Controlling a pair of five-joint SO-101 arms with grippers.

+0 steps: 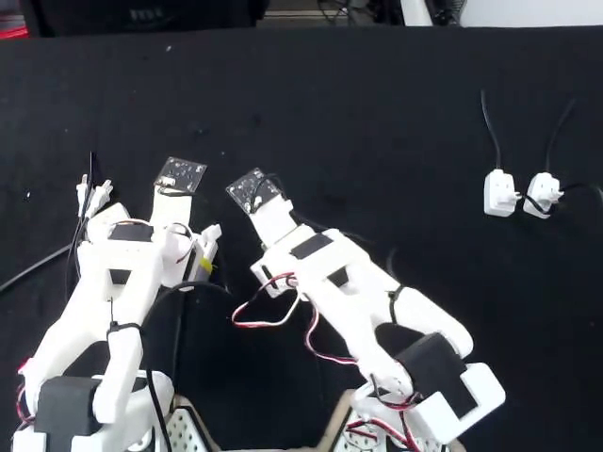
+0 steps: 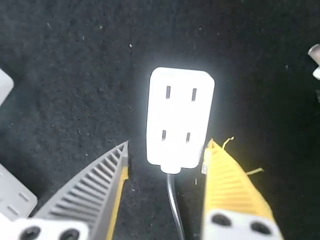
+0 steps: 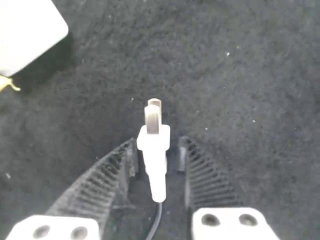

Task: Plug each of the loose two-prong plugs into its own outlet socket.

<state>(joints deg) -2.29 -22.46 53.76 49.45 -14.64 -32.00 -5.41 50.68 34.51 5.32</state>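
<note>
On the black worktop (image 1: 358, 104), the left pincer (image 2: 167, 150) stands released astride the cord end of a white outlet block (image 2: 180, 115), whose two pairs of slots face the wrist camera. The yellow finger sits just beside the block, and the grey finger is apart from it. To its right, the right pincer (image 3: 156, 143) is closing. Its ribbed fingers flank a white two-prong plug (image 3: 155, 170) with a gap on either side, and the prongs point away from the wrist. The work appears to be at the grasping stage of an insertion. The next move likely calls for clenching on the plug, steadying the block, and lining the prongs up with one slot pair before pushing home. The wrist views give slots and prongs in close detail. The high view gives the left arm (image 1: 122, 282) and right arm (image 1: 349, 282) side by side. It also gives two corded white pieces (image 1: 499, 193) (image 1: 542, 196) at far right, well apart from both arms; whether they are plugs or sockets cannot be told.
</note>
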